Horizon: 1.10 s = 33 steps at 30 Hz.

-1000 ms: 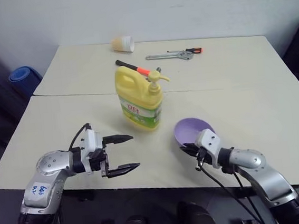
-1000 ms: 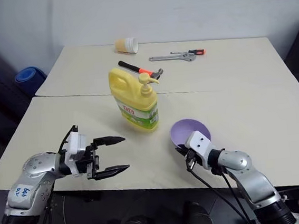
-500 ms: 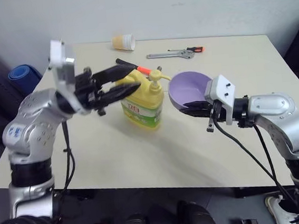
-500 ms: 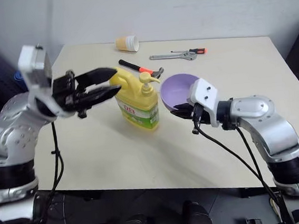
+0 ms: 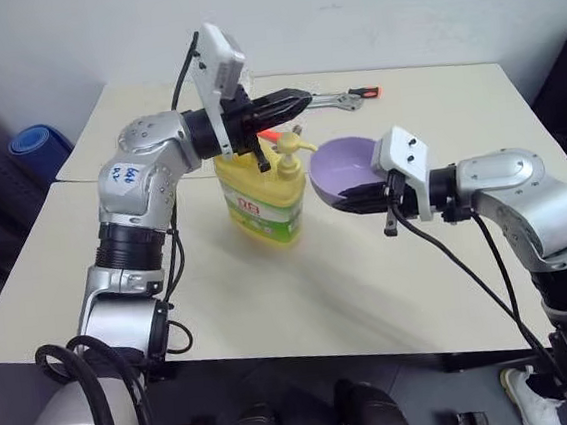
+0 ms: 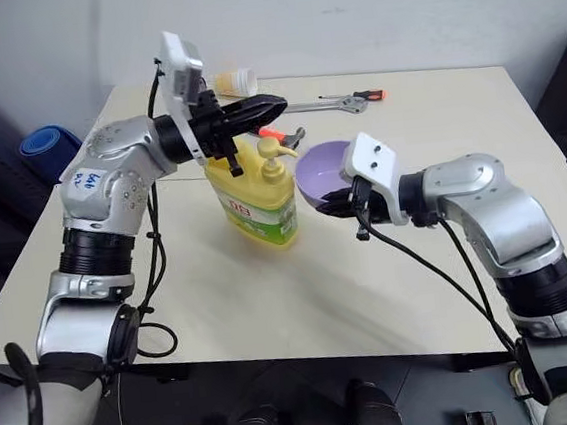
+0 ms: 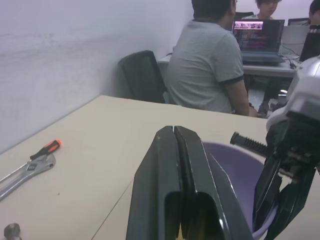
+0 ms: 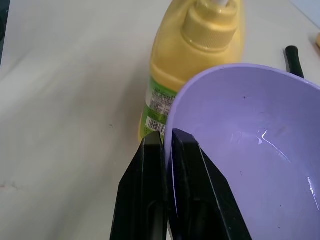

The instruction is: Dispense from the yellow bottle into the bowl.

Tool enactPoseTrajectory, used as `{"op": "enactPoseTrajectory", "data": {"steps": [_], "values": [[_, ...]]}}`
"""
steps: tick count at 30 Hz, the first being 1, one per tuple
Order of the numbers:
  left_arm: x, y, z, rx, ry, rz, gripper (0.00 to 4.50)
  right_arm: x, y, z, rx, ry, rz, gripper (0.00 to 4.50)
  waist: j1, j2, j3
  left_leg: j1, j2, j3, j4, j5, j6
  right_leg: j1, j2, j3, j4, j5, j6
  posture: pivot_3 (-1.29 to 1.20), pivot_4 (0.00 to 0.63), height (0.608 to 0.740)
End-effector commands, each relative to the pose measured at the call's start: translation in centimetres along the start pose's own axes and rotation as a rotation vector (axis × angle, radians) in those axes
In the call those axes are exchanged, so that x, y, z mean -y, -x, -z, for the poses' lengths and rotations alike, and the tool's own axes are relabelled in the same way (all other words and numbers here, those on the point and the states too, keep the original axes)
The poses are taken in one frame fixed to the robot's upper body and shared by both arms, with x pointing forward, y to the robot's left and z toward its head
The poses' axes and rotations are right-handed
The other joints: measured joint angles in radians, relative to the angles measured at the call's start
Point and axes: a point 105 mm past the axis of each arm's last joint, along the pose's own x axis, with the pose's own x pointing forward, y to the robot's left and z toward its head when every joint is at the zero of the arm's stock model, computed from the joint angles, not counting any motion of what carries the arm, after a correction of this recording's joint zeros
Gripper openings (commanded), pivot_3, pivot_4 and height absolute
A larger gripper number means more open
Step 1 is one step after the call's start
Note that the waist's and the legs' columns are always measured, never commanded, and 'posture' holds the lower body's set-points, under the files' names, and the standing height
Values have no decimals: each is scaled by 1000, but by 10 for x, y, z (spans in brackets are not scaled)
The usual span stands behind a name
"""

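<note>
Both raised: left gripper (image 5: 298,99) over yellow bottle (image 5: 259,190), right gripper (image 5: 351,200) pinching bowl (image 5: 344,163)

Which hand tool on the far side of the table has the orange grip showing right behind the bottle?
The hammer, black handle with an orange grip, just behind the yellow bottle. The wrench and small screwdriver lie farther back.

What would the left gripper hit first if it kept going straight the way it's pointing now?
Probably the lavender bowl, held up by the right gripper. The shut left gripper points that way above the yellow bottle's pump; it may pass just over the rim, as depth is unclear.
</note>
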Motion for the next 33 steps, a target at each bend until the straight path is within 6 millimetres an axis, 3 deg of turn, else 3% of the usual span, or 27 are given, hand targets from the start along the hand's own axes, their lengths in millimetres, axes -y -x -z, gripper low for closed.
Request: {"op": "enactPoseTrajectory", "data": {"steps": [1, 16, 24, 33], "values": [[0, -2, -6, -6, -41, 4, 32, 1, 8, -21, 46, 49, 19, 0, 1, 0, 0, 0, 0, 0, 0, 0, 0, 0, 0, 0, 0, 0, 0, 0, 150, 740], [6, -7, 29, -178, -86, 13, 32, 0, 5, -30, 63, 39, 41, 0, 2, 0, 0, 1, 0, 0, 0, 0, 0, 1, 0, 1, 1, 0, 0, 0, 150, 740], [6, -10, 11, -126, -92, 25, 32, 1, 6, -28, 55, 29, 46, 0, 2, 0, 0, 1, 1, 1, 1, 0, 0, 1, 0, 1, 2, 0, 0, 0, 150, 740], [12, -7, 46, -246, -28, 18, 32, 0, 6, -34, 74, 26, 45, 0, 2, 0, 0, 2, 1, 1, 1, 0, 0, 1, -1, 1, 2, 0, 0, 0, 150, 740]]}}
